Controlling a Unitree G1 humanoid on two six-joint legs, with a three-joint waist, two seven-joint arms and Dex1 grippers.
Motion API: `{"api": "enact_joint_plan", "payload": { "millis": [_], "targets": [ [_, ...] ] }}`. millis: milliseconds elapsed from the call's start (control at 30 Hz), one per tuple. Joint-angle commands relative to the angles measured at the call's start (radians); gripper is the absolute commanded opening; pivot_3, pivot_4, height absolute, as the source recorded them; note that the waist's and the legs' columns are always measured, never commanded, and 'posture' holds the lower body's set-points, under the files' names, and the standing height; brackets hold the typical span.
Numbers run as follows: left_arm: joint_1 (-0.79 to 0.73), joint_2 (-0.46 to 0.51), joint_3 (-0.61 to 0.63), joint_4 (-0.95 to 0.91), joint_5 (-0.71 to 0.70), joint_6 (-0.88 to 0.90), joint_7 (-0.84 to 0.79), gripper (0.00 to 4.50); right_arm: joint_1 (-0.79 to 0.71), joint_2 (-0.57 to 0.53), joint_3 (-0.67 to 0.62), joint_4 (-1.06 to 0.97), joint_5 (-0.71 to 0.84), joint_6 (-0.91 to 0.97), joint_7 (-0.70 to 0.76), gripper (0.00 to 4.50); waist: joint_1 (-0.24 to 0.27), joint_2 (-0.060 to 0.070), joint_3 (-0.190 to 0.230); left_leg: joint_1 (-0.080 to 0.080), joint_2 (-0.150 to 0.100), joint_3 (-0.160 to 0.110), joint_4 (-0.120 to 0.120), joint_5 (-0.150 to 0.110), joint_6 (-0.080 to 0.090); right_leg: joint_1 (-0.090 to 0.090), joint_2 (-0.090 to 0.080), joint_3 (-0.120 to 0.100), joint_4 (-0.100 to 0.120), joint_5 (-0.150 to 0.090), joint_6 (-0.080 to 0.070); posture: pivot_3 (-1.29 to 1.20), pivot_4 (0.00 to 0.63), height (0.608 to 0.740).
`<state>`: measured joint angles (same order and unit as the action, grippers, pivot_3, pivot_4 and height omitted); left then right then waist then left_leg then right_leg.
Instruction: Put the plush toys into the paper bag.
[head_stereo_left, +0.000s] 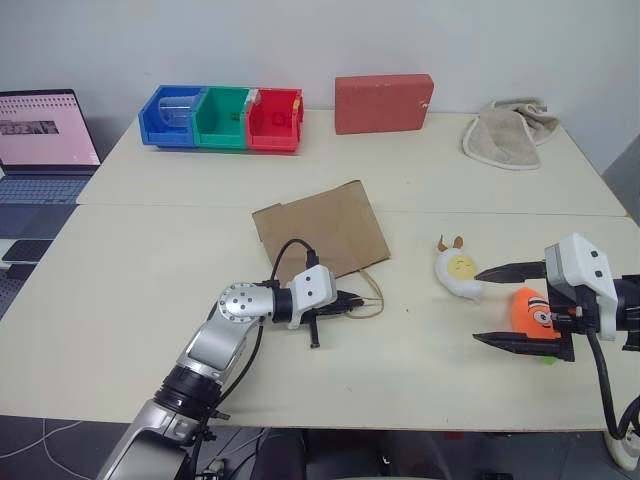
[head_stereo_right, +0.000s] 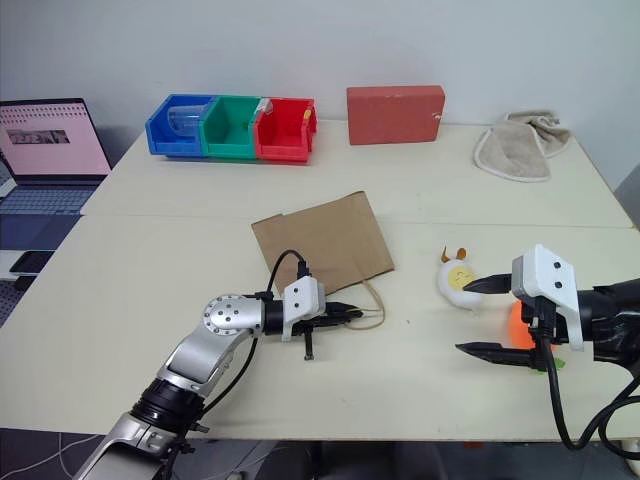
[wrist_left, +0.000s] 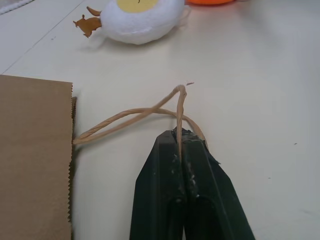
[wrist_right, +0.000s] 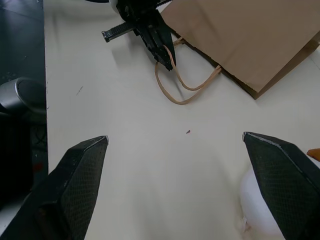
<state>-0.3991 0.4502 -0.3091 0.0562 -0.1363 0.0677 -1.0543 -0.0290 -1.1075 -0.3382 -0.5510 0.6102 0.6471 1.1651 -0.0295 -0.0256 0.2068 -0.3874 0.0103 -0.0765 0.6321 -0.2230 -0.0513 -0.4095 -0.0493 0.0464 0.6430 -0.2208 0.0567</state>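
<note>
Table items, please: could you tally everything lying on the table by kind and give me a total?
Plush toys: 2, the white egg toy and the orange carrot toy
Paper bag: 1
Storage bins: 3, blue bin, green bin, red bin
Red box: 1
Beige cloth: 1
Total: 8

Cream table (head_stereo_left: 150, 270) with bag (head_stereo_left: 322, 228), toys (head_stereo_left: 458, 272), bins (head_stereo_left: 222, 117)

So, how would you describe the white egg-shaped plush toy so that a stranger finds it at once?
On the cream table, look right of the flat brown kraft paper bag. The white egg-shaped plush toy lies there, near the open right gripper. Unlike the orange carrot plush beside it, it is white, with a yellow face and brown ears.
</note>
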Motion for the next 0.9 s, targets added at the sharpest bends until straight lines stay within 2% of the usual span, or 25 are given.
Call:
{"api": "enact_joint_plan", "payload": {
  "millis": [33,133,233,367,567,600,767,900],
  "targets": [
    [-0.037,0.023,0.040,-0.066,-0.067,0.057,-0.044,0.04,-0.018,0.017,0.006,-0.034,-0.007,0.013,-0.071,4.50,-0.001,0.000,0.000,0.000,0.000,0.000,0.000,0.000,0.000,0.000,0.000,0.000,0.000,0.000,0.000,0.00,0.150,0.740],
    [-0.060,0.046,0.061,-0.086,-0.101,0.100,-0.065,0.04,-0.035,0.040,0.032,-0.045,-0.003,0.008,-0.105,4.50,-0.002,0.000,0.000,0.000,0.000,0.000,0.000,0.000,0.000,0.000,0.000,0.000,0.000,0.000,0.000,0.00,0.150,0.740],
    [-0.096,0.060,0.091,-0.114,-0.149,0.170,-0.077,0.00,-0.030,0.069,0.051,-0.071,0.014,0.009,-0.128,3.89,0.000,0.000,0.000,0.000,0.000,0.000,0.000,0.000,0.000,0.000,0.000,0.000,0.000,-0.001,-0.001,0.00,0.150,0.740],
    [-0.142,0.092,0.135,-0.161,-0.234,0.260,-0.115,0.00,-0.017,0.112,0.106,-0.122,0.026,0.016,-0.159,2.47,-0.001,0.000,0.000,-0.002,0.000,-0.002,0.000,0.000,0.000,-0.001,0.000,-0.001,0.000,0.000,0.001,0.00,0.150,0.740],
    [-0.201,0.108,0.210,-0.184,-0.339,0.386,-0.105,0.00,-0.138,0.363,0.360,-0.072,-0.097,-0.041,-0.335,0.19,-0.007,-0.002,-0.001,-0.001,0.002,-0.003,0.000,0.000,0.000,-0.001,0.003,-0.001,0.000,0.001,0.004,0.00,0.150,0.740],
    [-0.206,0.109,0.213,-0.184,-0.346,0.396,-0.104,0.00,-0.153,0.394,0.381,-0.061,-0.113,-0.050,-0.352,0.05,-0.006,-0.002,-0.001,-0.001,0.002,-0.003,0.000,0.000,0.000,-0.001,0.004,-0.001,0.001,0.001,0.004,0.00,0.150,0.740],
    [-0.227,0.099,0.242,-0.204,-0.407,0.470,-0.080,0.00,-0.243,0.619,0.528,0.144,-0.306,-0.250,-0.486,0.05,-0.005,-0.002,-0.001,-0.002,0.002,-0.005,0.000,0.000,0.000,-0.001,0.005,-0.001,0.000,0.002,0.004,0.00,0.150,0.740],
    [-0.233,0.094,0.245,-0.216,-0.421,0.496,-0.066,0.00,-0.287,0.724,0.583,0.286,-0.398,-0.358,-0.528,0.05,-0.005,-0.002,-0.001,-0.003,0.003,-0.005,-0.001,0.000,0.000,-0.002,0.006,-0.001,0.001,0.002,0.004,0.00,0.150,0.740]
  ]
}}
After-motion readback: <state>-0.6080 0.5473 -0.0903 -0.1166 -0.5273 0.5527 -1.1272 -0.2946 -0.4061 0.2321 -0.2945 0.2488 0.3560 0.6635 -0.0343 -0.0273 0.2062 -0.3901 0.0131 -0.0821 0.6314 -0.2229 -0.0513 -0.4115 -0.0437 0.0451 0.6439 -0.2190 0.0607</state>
